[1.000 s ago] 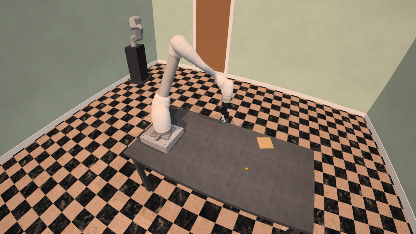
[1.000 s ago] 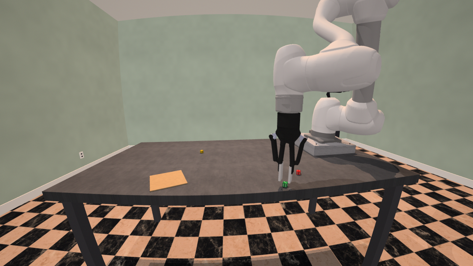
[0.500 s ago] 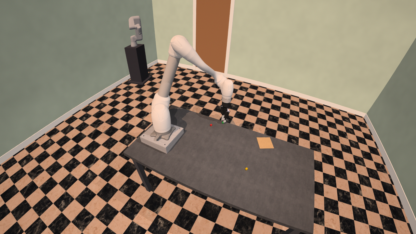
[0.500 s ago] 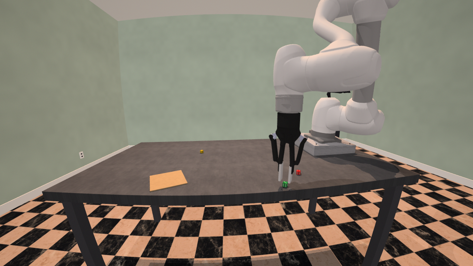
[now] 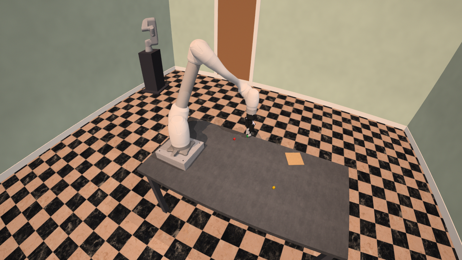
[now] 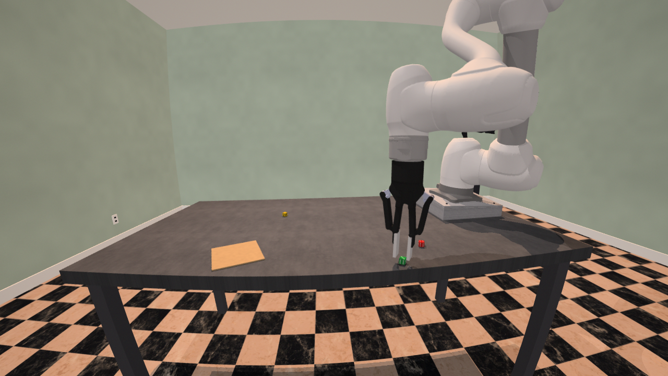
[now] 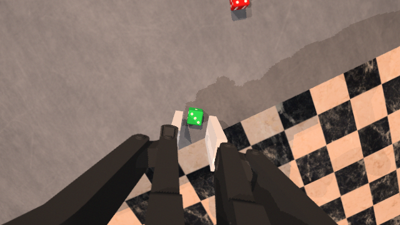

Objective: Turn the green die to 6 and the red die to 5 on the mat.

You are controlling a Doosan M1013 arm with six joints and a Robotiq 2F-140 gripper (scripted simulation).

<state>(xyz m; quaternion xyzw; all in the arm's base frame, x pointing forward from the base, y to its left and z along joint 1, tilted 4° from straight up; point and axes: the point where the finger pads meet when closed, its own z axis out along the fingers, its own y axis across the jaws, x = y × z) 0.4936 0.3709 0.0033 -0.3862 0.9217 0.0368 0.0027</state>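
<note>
The dark counter [image 5: 200, 168] carries everything, with the white arm [image 5: 184, 96] bolted at one corner and reaching down toward the far edge. The orange mat [image 5: 294, 158] lies bare of dice, well apart from all three, so no placement is done yet. The end effector [image 6: 402, 252] points straight down with its pale fingertips parted just wider than a die and nothing gripped between them. The green die [image 7: 195, 116] sits flat on the counter between and just below those tips, close to the counter's edge, showing three pips upward in the wrist view, not the six required. The red die [image 7: 239, 4] rests nearby, untouched; its top number I cannot read. The yellow die [image 5: 273, 187] sits alone far across the counter. Judging by this, both turns and both transfers remain.
</note>
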